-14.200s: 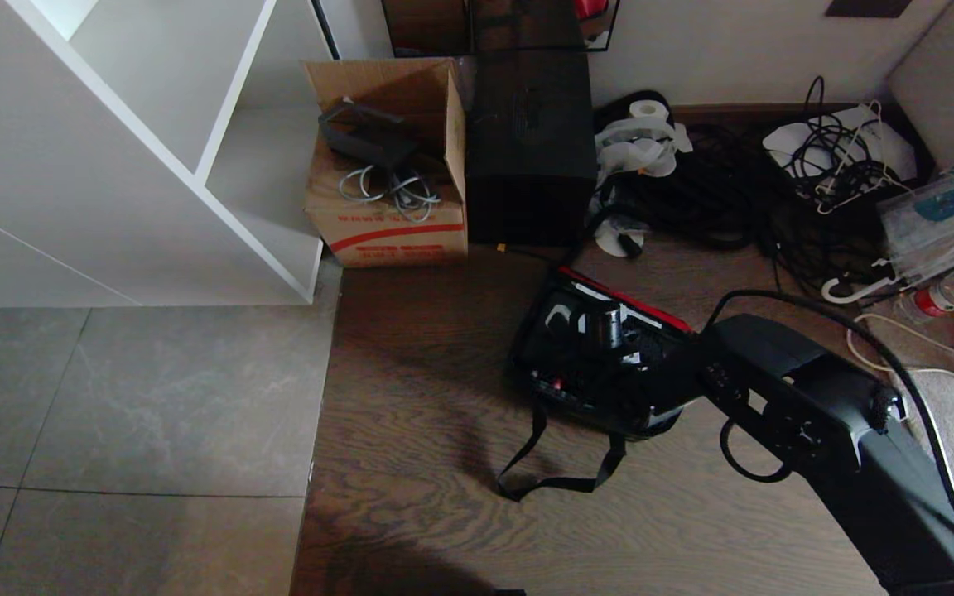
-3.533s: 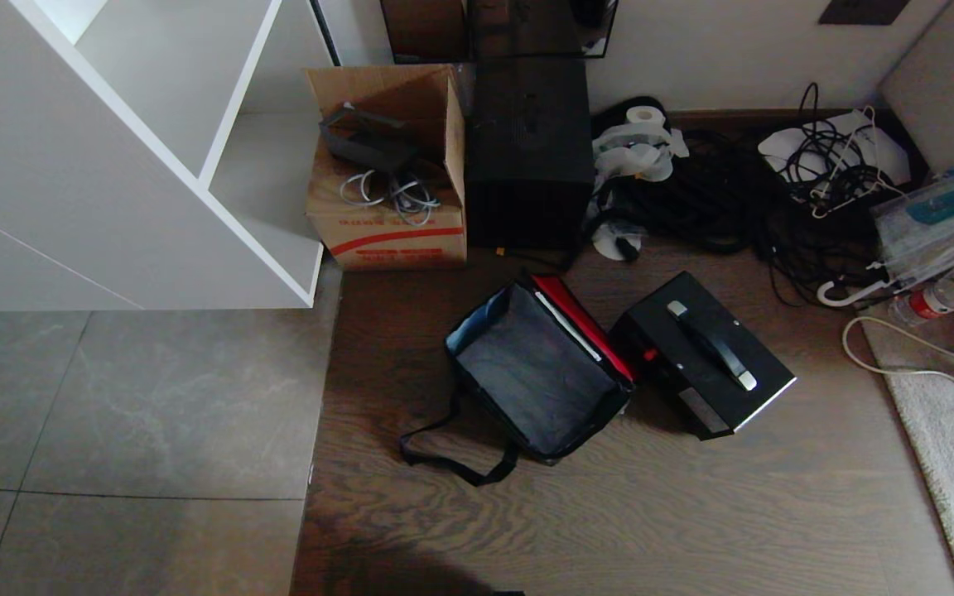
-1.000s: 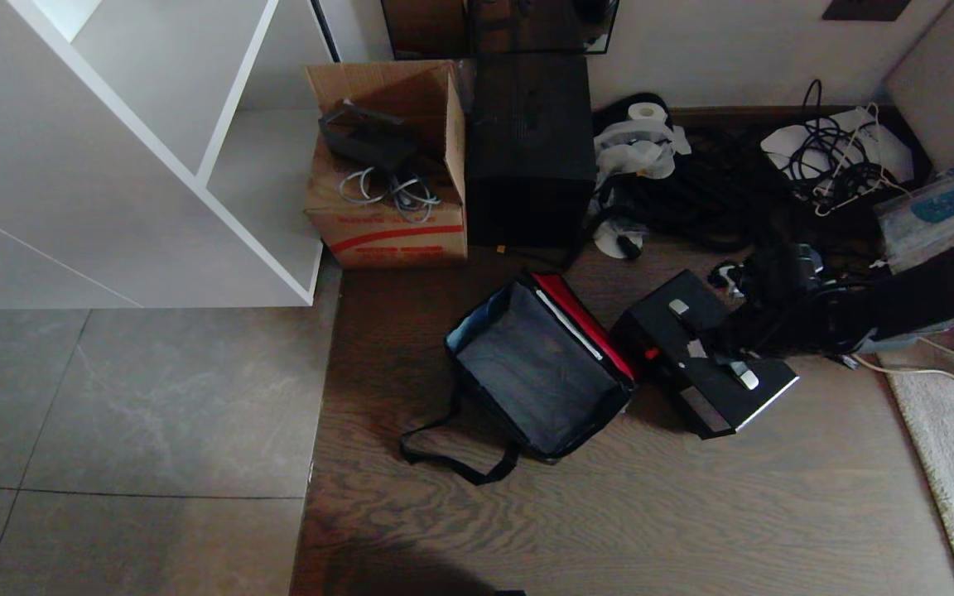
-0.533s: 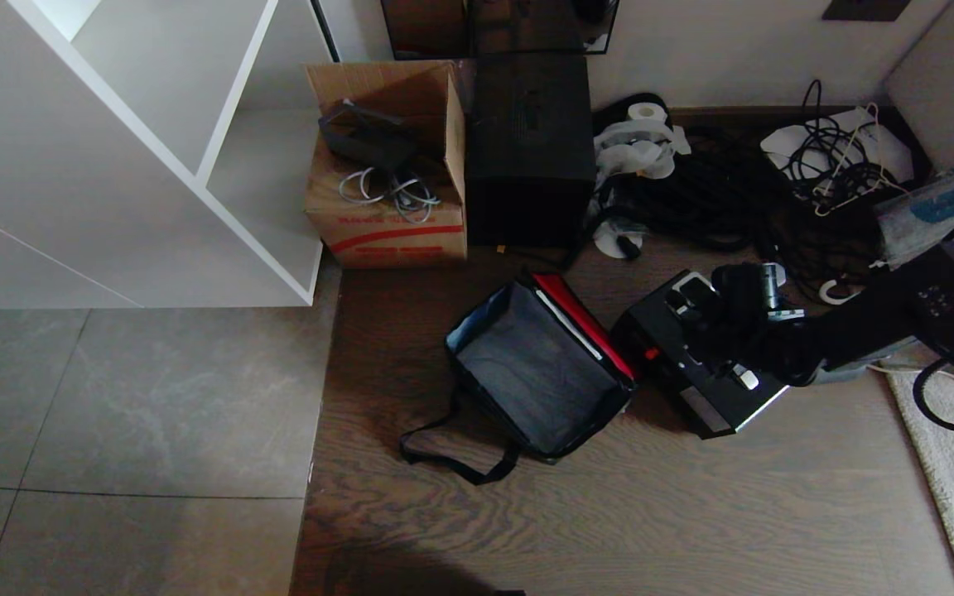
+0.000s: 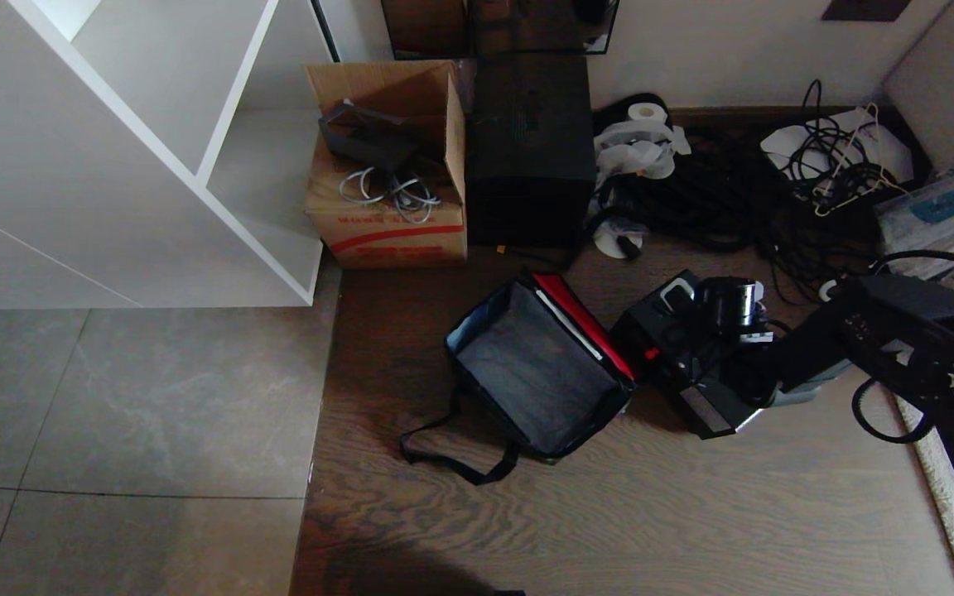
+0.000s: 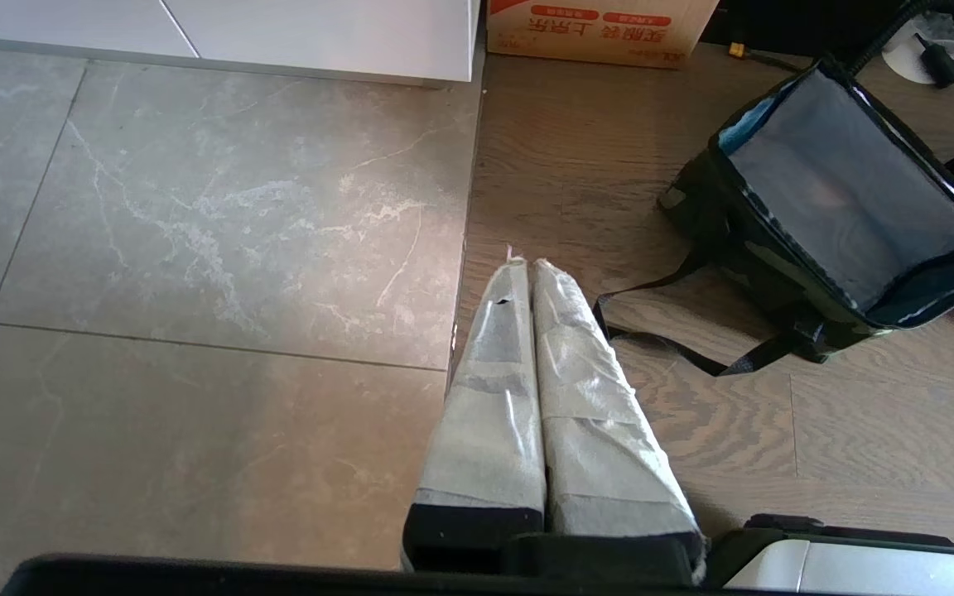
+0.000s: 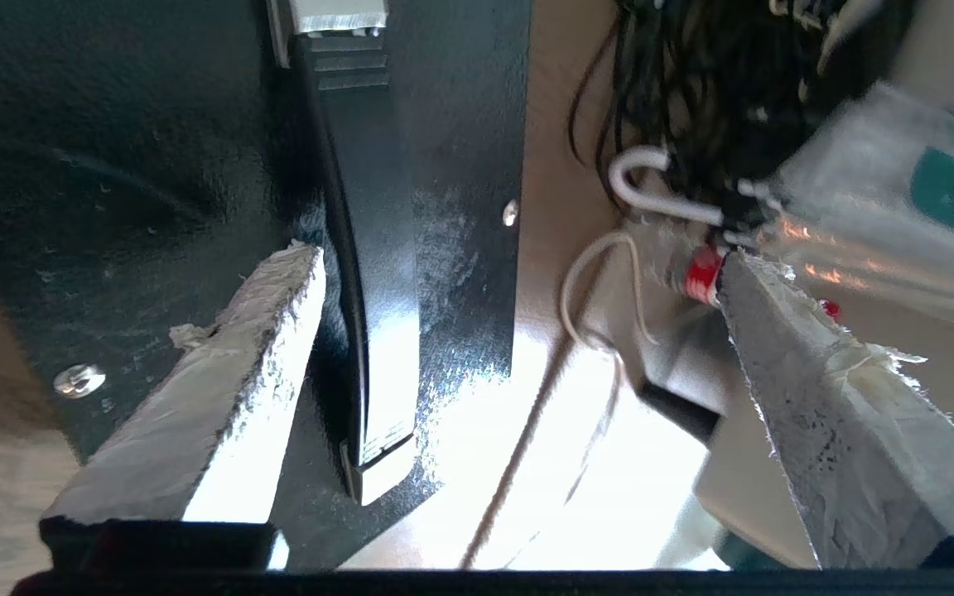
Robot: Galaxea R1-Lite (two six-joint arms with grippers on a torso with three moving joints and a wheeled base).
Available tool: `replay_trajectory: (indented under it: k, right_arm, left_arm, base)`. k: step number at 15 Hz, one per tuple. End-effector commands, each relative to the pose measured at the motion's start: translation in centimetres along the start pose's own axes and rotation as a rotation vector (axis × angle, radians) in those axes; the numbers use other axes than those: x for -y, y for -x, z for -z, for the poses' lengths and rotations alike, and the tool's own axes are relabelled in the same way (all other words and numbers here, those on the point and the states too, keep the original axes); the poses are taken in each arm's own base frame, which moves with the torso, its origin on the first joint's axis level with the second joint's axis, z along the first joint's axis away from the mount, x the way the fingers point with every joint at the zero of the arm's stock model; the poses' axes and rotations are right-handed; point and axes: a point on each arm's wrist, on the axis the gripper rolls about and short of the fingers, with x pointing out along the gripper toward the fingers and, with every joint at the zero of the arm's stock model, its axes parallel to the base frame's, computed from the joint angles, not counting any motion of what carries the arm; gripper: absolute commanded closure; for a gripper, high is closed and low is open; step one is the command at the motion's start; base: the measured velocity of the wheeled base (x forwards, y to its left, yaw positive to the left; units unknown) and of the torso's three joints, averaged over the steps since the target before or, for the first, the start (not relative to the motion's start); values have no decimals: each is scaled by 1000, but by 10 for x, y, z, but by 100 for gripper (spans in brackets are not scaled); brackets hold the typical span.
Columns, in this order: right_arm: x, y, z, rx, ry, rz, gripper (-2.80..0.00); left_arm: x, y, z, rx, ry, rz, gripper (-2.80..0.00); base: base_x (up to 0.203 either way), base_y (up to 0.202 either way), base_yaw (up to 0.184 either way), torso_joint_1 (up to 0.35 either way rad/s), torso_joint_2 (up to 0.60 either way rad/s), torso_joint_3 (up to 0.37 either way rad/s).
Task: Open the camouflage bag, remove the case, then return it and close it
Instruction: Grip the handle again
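One camouflage bag (image 5: pixel 537 368) lay open on the wood floor, one case (image 5: pixel 696 356) just beside it. Over the case's handle (image 7: pixel 365 273) the right gripper (image 7: pixel 518 273) gaped wide, holding nothing; the left gripper (image 6: pixel 532 273) was pressed closed.

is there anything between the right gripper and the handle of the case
Nothing visible. The right gripper is open directly over the case, with the handle lying bare between its fingers, beside one of them.
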Motion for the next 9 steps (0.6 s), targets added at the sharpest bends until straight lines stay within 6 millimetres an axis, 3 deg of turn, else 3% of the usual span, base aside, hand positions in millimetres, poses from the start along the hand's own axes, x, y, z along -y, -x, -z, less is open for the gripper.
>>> replay_trajectory:
  k: [1,5,9]
  right_arm:
    - [-12,-7,5,-42,16,21,-280]
    - [-20,-11,9,-76,36,17,-280]
    - [-11,-29,5,-101,-11,94,-280]
  left_arm:
    - [0,-1,3,-10,0,-1,0]
    - [0,-1,3,-10,0,-1,0]
    - [0,-1,3,-10,-1,-1,0]
  base:
    - [0,0,0,0,0,0]
    - [0,0,0,0,0,0]
    - [0,0,0,0,0,0]
